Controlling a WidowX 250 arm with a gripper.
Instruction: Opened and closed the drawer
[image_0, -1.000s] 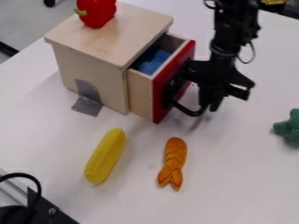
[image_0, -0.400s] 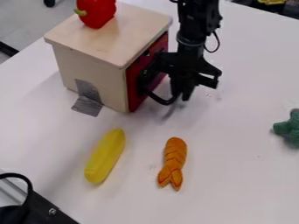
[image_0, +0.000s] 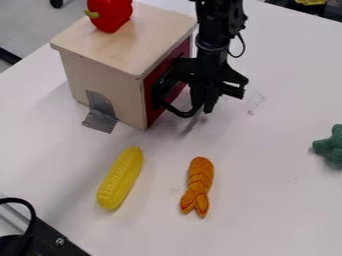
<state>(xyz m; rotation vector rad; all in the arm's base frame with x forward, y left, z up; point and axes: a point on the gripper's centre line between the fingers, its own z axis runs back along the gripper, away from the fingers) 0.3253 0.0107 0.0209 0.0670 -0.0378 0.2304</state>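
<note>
Clock face: centred on the middle of the camera view, 12 at the top edge.
Black hardware: one piece (image_0: 50, 239) at half past 7, in the near corner, with one black cable (image_0: 28, 212) looping over it.
Orange toy: one (image_0: 199, 182), between 5 and 6 o'clock, ridged, its forked end pointing to 6.
Yellow corn: one (image_0: 120, 178) at 7 o'clock, lying aslant with its rows of kernels showing, apart from the orange toy.
Green toy: one (image_0: 327, 146) at 3 o'clock, cut off by the edge of the view.
Grey tape: one patch (image_0: 100, 120) between 9 and 10 o'clock, running from the side of the box onto the white table (image_0: 267, 210).
Drawer: one (image_0: 152, 87), near 12 o'clock, in the face of the box turned toward 3; pushed in, its red front upright and partly hidden by the arm.
Handle: one curved black bar (image_0: 179, 112), standing out from the red front.
Gripper: one, black (image_0: 202, 106), at 1 o'clock, hanging down at the outer end of the handle; I cannot tell whether it is wide or narrow, or grips the handle.
Wooden box: one (image_0: 100, 75) at 11 o'clock, pale, with a flat top.
Red pepper: one (image_0: 112, 15) at 11 o'clock, on the box top, its green stem toward 9.
</note>
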